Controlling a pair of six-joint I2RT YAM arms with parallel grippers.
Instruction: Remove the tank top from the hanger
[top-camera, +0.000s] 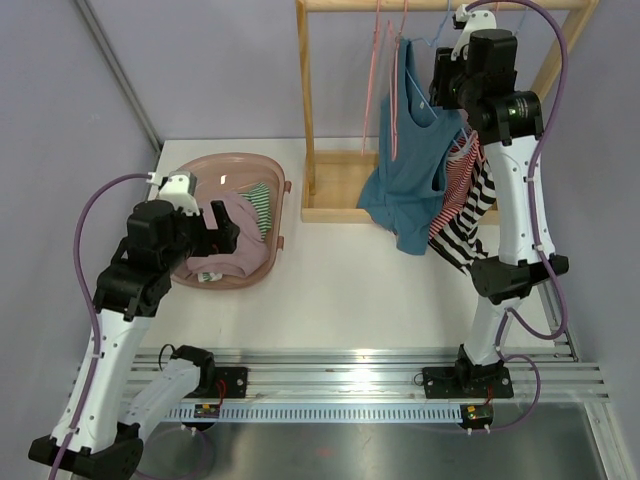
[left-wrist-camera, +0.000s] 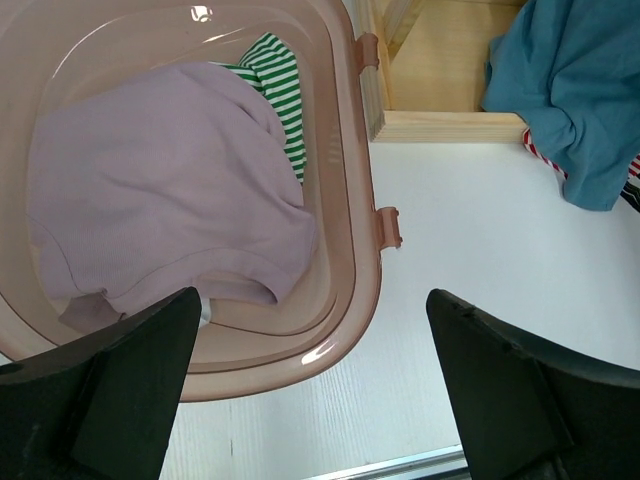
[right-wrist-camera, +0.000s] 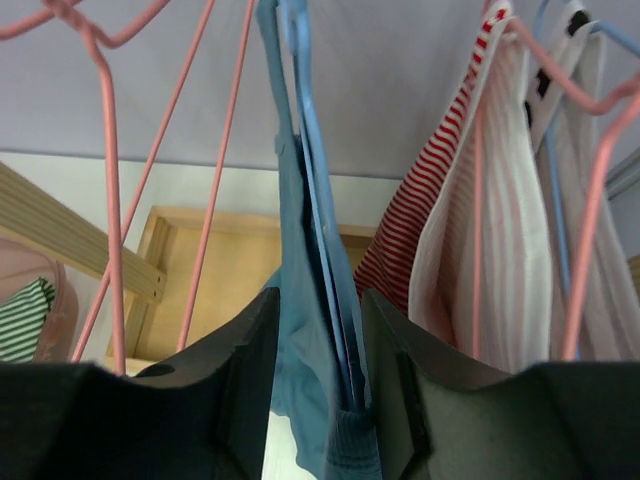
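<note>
Your right gripper (right-wrist-camera: 319, 296) is raised at the upper right of the top view, up among the clothes on the wooden rack (top-camera: 305, 100). Its jaws stand narrow around the blue tank top (right-wrist-camera: 310, 340); the fabric fills the gap between them, but you cannot tell whether they actually pinch it. The tank top is on its blue hanger (right-wrist-camera: 303, 110), whose wire runs down into the same gap, and the body of the garment drapes down to the rack's base in the centre right of the top view. To its left in the right wrist view hang bare pink hangers (right-wrist-camera: 110, 200); to its right hangs a red-striped garment (right-wrist-camera: 430, 220). Your left gripper (left-wrist-camera: 311, 292) hovers wide apart and holding nothing over the pink basket (left-wrist-camera: 365, 200) at the left of the white surface (top-camera: 340, 290). In that basket lies a lilac garment (left-wrist-camera: 160, 190) on top of a green-striped one (left-wrist-camera: 275, 85) — well apart from the rack.
</note>
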